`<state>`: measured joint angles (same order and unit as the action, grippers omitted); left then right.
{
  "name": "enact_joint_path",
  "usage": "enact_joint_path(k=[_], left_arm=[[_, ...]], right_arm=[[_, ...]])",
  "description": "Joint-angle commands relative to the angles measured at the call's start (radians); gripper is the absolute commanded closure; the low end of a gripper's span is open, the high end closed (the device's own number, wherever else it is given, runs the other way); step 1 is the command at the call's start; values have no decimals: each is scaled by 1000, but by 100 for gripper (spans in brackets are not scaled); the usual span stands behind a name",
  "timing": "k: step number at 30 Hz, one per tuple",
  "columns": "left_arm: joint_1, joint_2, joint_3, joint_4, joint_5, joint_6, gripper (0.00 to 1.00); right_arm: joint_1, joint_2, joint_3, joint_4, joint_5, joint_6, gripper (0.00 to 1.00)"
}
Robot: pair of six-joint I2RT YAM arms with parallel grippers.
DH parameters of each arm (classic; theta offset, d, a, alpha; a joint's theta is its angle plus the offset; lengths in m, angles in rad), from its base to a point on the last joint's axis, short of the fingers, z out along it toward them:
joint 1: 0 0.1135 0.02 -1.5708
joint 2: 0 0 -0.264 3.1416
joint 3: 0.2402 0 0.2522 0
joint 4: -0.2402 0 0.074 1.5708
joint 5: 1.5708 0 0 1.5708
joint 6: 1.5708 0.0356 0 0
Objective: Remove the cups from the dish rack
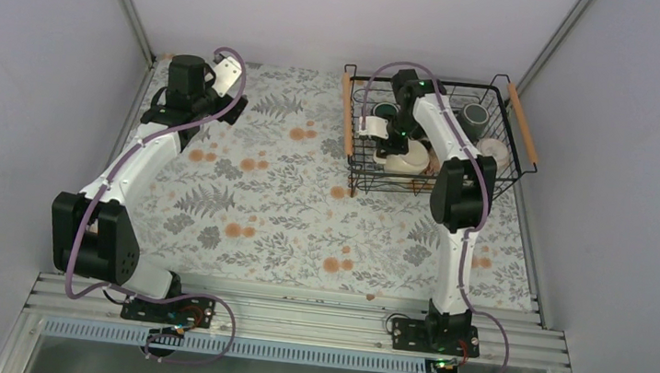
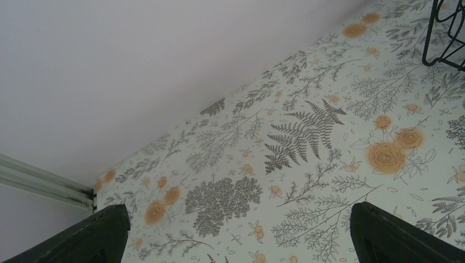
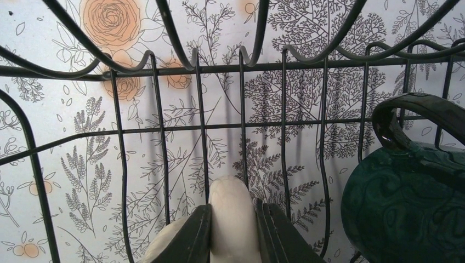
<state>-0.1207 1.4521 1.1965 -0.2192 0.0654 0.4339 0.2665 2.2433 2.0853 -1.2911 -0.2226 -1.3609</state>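
While the right end effector is clenching — seemingly — the cream mug's handle, the mug is risking snagging the dish rack.

No legible text or labels anywhere

The whole table is viewed from above, behind the arm bases. From the left wrist the table is seen low and obliquely, the dish rack clipped top right. The rack's inside is faced closely from the right wrist.
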Motion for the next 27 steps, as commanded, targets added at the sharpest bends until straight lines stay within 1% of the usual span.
enact_joint_path(k=[1,5,8,11,13,17,21,22,24,27], left_arm=[[-2,-6,21,-11,34,8,0],[-9,-13,62,-30,79,39,0],[-31,-4,134,-53,113,68,0],[-56,35,248,-107,147,58,0],[-72,58,298,-119,194,32,0],[-89,100,369,-124,360,-38,0],[-105,171,465,-144,507,-119,0],[-107,186,482,-142,549,-136,0],[-111,216,511,-145,639,-167,0],[-117,262,559,-178,817,-178,0]], right_arm=[[-9,-4,53,7,12,13,96],[-21,-43,145,7,-55,33,96],[-25,-90,180,7,-76,52,96],[-38,-141,181,26,-118,102,96],[-51,-187,149,66,-149,139,96],[-77,-299,59,193,-230,237,96],[-90,-443,-24,376,-329,392,96],[-91,-471,-44,399,-359,421,96],[-92,-524,-74,484,-409,503,96],[-92,-589,-125,602,-482,623,96]])
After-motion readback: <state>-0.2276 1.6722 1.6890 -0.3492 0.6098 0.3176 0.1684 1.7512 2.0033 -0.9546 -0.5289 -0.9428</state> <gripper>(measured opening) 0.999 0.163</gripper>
